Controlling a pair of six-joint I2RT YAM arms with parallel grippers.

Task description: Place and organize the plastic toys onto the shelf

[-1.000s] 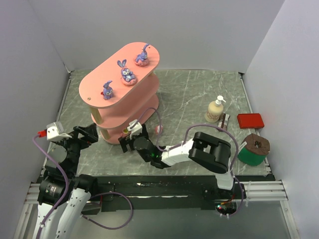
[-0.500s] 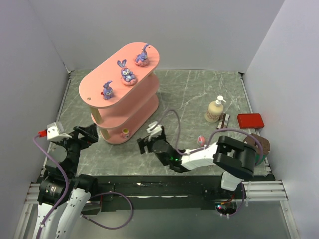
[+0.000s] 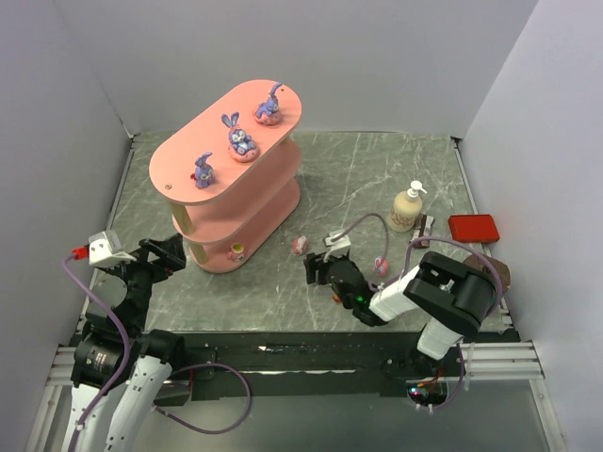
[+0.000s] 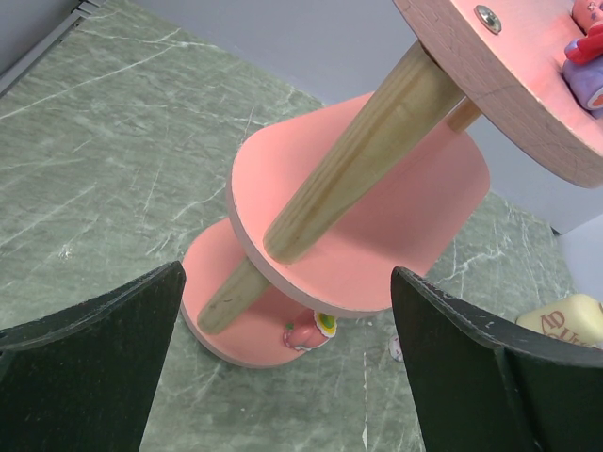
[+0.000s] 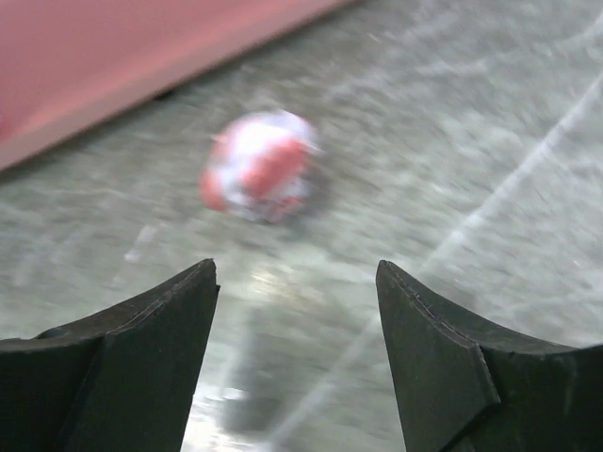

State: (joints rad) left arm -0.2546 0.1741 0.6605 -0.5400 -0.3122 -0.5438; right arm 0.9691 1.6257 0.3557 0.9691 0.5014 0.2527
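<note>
Standing apart with nothing between them, the two fingers of the right tool [image 5: 294, 282] hang low over the counter [image 3: 377, 179]. Just ahead of them lies one pink-and-white egg toy [image 5: 259, 165], blurred in the wrist view. It touches neither finger and sits on the counter near the foot of the shelf [image 3: 179, 155]. A second egg toy [image 3: 381, 266] lies on the counter on the other side of that tool, between the right arm and the cream pump bottle [image 3: 407, 209]. One flat red box [image 3: 473, 229] sits beside the bottle, nearer the right wall. The left tool [image 4: 287, 282] is held off to the left of the shelf. Its fingers are spread wide around empty air and point at the pale wooden posts, touching nothing. The shelf has three salmon-pink oval boards, one above another. Three purple bunnies [image 3: 240, 137], two of them on pink bases, stand upright on the top board, spaced in a row along its length. On the bottom board one small pink and yellow toy [image 4: 306, 331] stands at the front rim, just beside a post. That makes seven toys in view, four on the shelf and three on the counter, one of them orange and partly under the right tool. The overhead view hides most of the middle board. What the left wrist view shows of it is plain pink surface.
</note>
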